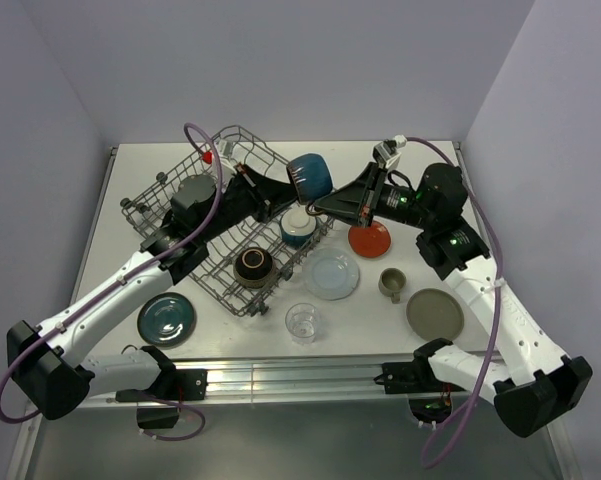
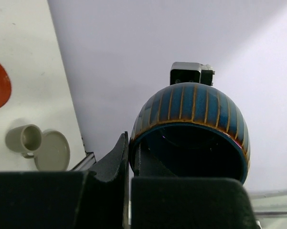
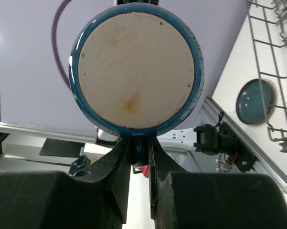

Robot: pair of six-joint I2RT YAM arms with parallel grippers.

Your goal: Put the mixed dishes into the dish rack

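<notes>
so my left pincer (image 2: 132,150) is clamped on the rim of the blue striped bowl (image 1: 310,175), held up in the air off the dish rack's (image 1: 242,132) 2 o'clock corner. Right pincer (image 3: 139,155) pinches the bowl's base edge from 3 o'clock.

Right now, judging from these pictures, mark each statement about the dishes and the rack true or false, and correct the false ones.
1. The left fingers and right fingers both grip the blue bowl. True.
2. The glass stands inside the rack. False: it stands on the table, on the near side of the rack.
3. A dark bowl sits in the rack. True.
4. The teal plate lies right of the beige plate. False: the teal plate is on the left and the beige plate on the right.
</notes>
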